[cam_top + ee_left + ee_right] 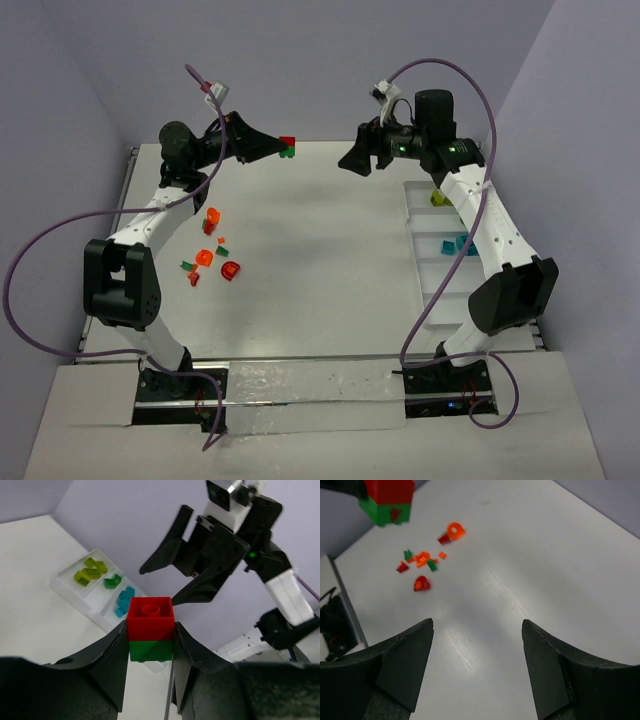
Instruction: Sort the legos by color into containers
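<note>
Legos (205,256) in orange, red and green lie scattered on the left of the worktop (320,260), while the left end effector (150,632) pinches a red-on-green stack (150,617) in the air near the far edge. The right end effector (476,625), spread wide and empty, faces that stack. Its arm stretches over the white tray (440,288), which holds lime bricks (437,199) and teal bricks (460,243).

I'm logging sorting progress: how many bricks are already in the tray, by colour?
Lime green bricks: 3 (they crowd together, so this is approximate)
Dark green brick: 1
Teal bricks: 2
Total in the tray: about 6
</note>
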`<move>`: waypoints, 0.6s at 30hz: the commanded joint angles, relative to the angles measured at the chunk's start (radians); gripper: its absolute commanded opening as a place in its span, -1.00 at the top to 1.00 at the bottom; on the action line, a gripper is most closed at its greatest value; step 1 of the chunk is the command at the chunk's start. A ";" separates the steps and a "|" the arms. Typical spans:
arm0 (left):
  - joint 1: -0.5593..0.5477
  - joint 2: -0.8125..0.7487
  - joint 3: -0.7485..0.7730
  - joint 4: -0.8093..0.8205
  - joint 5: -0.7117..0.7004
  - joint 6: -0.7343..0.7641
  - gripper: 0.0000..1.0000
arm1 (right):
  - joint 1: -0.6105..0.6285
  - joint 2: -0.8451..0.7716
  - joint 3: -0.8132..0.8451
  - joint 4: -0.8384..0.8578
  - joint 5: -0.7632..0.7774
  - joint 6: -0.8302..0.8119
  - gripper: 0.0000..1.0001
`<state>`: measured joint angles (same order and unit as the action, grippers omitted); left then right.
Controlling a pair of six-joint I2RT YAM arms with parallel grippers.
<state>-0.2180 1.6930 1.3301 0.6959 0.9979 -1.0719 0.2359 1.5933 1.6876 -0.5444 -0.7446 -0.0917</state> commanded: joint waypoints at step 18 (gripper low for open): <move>-0.006 -0.013 -0.039 0.602 0.100 -0.264 1.00 | 0.173 0.127 0.131 0.437 -0.326 0.427 -0.61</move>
<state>-0.2207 1.7054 1.2881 1.2244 1.0908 -1.3290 0.3989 1.7382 1.7958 -0.2089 -1.0218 0.2998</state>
